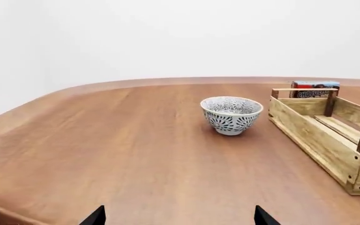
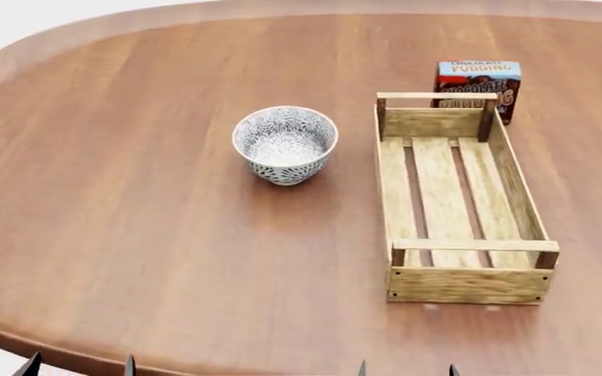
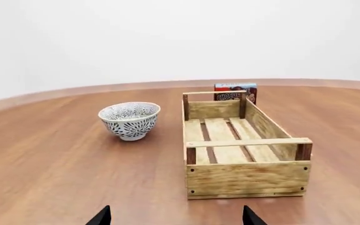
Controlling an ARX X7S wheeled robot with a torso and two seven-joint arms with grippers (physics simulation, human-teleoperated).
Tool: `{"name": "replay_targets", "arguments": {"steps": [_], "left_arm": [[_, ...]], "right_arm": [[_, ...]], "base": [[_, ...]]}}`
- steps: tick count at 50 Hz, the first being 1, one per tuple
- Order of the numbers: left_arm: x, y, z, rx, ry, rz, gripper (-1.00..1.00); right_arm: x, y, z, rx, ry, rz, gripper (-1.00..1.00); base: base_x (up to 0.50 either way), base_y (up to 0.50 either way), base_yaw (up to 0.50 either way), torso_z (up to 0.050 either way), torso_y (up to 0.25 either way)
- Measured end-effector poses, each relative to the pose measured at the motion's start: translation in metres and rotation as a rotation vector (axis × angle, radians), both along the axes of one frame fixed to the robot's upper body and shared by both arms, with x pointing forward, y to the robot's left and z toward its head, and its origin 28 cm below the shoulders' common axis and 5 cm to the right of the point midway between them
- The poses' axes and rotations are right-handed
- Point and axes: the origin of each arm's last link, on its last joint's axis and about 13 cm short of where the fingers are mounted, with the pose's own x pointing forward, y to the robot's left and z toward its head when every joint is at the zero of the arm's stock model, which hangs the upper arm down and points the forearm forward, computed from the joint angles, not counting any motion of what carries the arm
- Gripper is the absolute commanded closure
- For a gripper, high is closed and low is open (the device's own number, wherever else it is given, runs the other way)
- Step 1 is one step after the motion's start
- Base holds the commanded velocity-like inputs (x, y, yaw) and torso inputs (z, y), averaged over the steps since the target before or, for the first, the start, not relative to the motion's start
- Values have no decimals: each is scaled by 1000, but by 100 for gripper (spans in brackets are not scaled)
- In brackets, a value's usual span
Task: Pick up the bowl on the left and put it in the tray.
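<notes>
1. Nearest, two grippers: the left gripper [image 1: 178, 216] shows two dark fingertips set wide apart, nothing between them; the right gripper [image 3: 176, 215] is just as wide and empty.
2. One table [image 2: 123, 235], brown wood.
3. One bowl [image 2: 284, 144] stands upright on it, left of the tray, apart from it.
4. One tray [image 2: 458, 196], slatted, nothing inside.
5. Farthest, one pudding box [image 2: 478, 84], just behind the tray's far end.

bowl [image 2: 284, 143] left of tray [image 2: 458, 283] | pudding box [image 2: 476, 88] behind tray | all on table [image 2: 134, 235]
</notes>
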Motion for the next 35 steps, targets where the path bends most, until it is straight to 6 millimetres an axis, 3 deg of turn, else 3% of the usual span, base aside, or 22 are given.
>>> {"name": "replay_targets", "arguments": {"steps": [3,12,35], "left_arm": [[0,0,0,0,1,-1,-100],[0,1,0,2,3,0,-100],[0,0,0,0,5,-1,-100]], "right_arm": [[0,0,0,1,-3,2,-100],[0,2,1,-18,-5,11,-100],[-1,1,3,-29,-21,13,-100]], "base": [[0,500,0,0,0],[6,0,0,0,0],[499,0,0,0,0]]}}
